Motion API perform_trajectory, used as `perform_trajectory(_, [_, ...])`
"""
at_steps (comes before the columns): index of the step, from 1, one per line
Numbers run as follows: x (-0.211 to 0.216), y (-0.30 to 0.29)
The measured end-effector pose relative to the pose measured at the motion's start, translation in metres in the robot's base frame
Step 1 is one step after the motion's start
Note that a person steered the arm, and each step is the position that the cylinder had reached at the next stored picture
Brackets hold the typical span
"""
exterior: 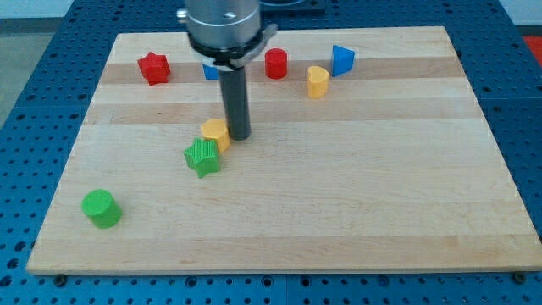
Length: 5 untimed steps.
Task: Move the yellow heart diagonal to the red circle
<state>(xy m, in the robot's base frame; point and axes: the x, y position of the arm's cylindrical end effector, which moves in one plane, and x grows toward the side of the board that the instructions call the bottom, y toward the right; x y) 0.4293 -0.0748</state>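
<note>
Beside my tip [240, 136], a yellow block [215, 132].

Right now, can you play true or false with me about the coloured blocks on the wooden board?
1. My tip is right beside a yellow block near the board's middle. True.
2. The green star block sits at the view's top edge. False: it lies just below that yellow block, touching or nearly touching it.
3. The red circle block stands left of the yellow heart block. True.
4. The green round block is next to the red star block. False: it is alone near the view's bottom left.
5. The blue block is right of the yellow heart. True.
</note>
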Motion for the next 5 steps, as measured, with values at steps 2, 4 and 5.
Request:
perform_trajectory(2, [0.000, -0.030])
perform_trajectory(4, [-0.041, 0.124])
perform_trajectory(5, [-0.067, 0.208])
